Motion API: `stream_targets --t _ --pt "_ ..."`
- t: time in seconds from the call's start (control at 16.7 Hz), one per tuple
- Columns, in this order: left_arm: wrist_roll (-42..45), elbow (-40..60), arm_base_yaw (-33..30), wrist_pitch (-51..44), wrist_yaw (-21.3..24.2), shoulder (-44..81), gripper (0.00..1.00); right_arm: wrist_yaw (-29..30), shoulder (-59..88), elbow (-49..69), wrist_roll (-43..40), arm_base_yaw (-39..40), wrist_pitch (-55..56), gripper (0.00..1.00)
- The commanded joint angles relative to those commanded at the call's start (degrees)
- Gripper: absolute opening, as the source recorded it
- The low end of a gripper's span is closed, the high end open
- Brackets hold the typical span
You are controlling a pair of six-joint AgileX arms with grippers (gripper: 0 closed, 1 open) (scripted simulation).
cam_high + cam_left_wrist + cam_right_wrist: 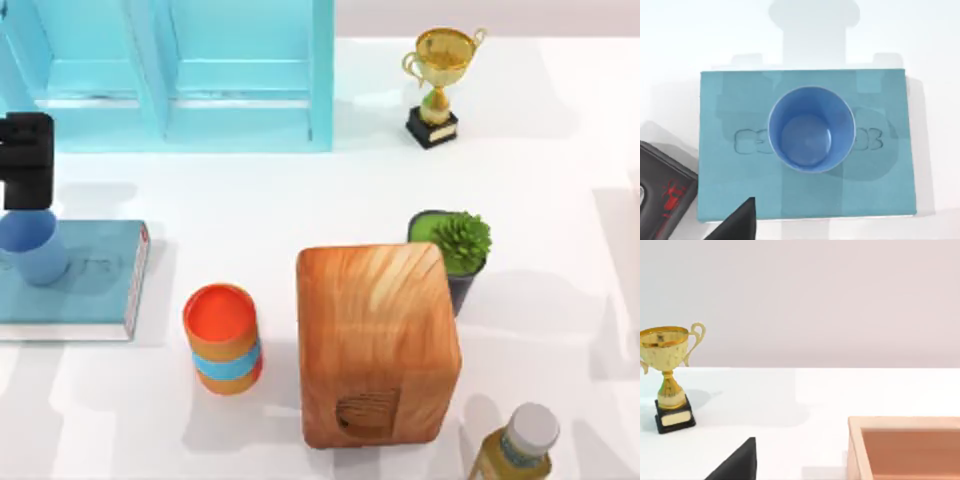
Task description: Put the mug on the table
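Note:
The mug (pixel 31 246) is a small light-blue cup standing upright on a teal book (pixel 95 280) at the table's (pixel 300 220) left edge. In the left wrist view I look straight down into the mug (pixel 811 129), whose inside is darker blue, centred on the book (pixel 740 100). My left gripper (pixel 26 172) hangs just above and behind the mug and does not hold it. My right gripper (pixel 737 464) shows as a dark corner in the right wrist view, far from the mug.
An orange cylinder with a blue band (pixel 222 338) stands right of the book. A wooden box (pixel 375 340), a potted plant (pixel 455 250), a gold trophy (pixel 438 85), a yellow bottle (pixel 520 445) and a light-blue cabinet (pixel 180 70) are around.

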Motion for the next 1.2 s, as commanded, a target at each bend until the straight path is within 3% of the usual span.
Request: stream_targets --t 0.3,0.54,0.96,1.2 --pt "-1.30 23.46 -1.34 -18.03 0.20 25.62 1.00 0.00 0.00 0.00 0.00 0.00 0.00 1.00" --pt "-2.15 34.55 -1.63 -27.47 -0.60 37.59 1.00 0.00 0.00 0.00 0.00 0.00 0.00 1.00" --pt "-2.33 37.01 -1.40 -30.04 -1.03 40.45 1.00 0.00 0.00 0.00 0.00 0.00 0.00 1.00" --pt "-2.17 32.91 -1.48 -25.92 -1.11 40.83 1.00 0.00 0.00 0.00 0.00 0.00 0.00 1.00"
